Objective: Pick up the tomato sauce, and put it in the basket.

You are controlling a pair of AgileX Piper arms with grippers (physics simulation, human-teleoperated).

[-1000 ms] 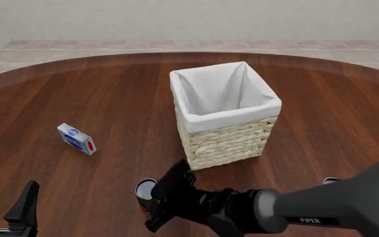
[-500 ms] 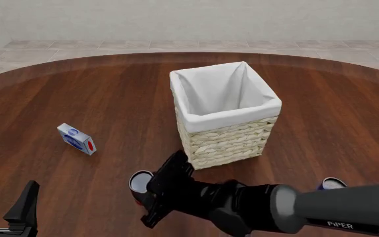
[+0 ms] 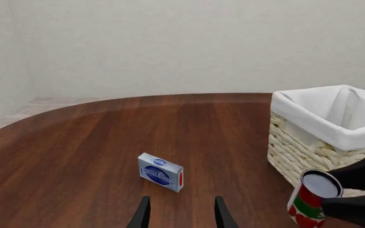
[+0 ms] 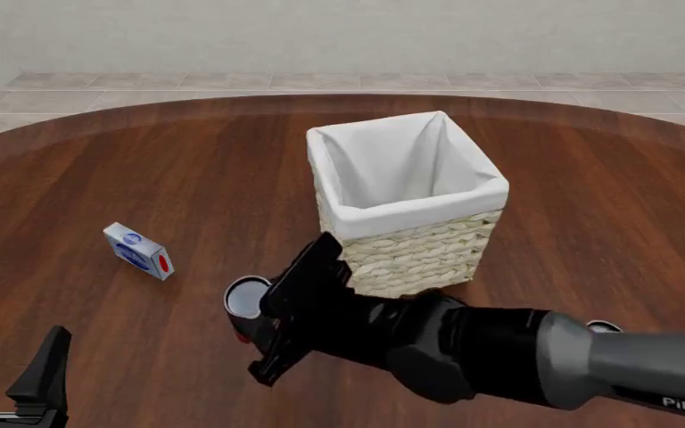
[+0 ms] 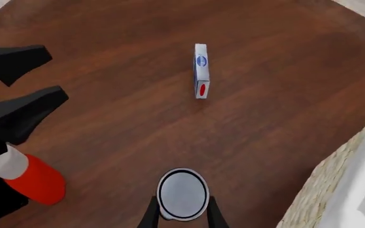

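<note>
- Pick-up: the right claw point(image 5: 180, 214) has its two fingers closed against either side of the tomato sauce point(image 4: 245, 301), as the right wrist view shows; the can's silver top sits between them.
- Can position: in the left wrist view the can point(image 3: 311, 198) is tilted, red label and green band showing, held in front of the basket's woven wall. It appears lifted off the bench point(image 4: 140, 178), though its base is hidden in the front view, so I cannot confirm clearance.
- Basket point(image 4: 405, 207): stands upright near the bench middle, white lining folded over the rim; the visible interior shows only cloth. The can is outside it, just beside its near-left corner and below rim level.
- Left claw point(image 4: 10, 366): parked at the near-left edge, fingers spread apart, holding nothing.
- Other items: small blue-and-white box point(image 4: 138, 251) lies well left of the basket, untouched. A blue can point(image 4: 601, 326) is barely visible behind the right arm.
- Judgement: grasp done, transfer just under way. Left to do: raise the can above the rim, carry it over the opening, release.
- Risk noted: the tilt could let the can catch the rim.
</note>
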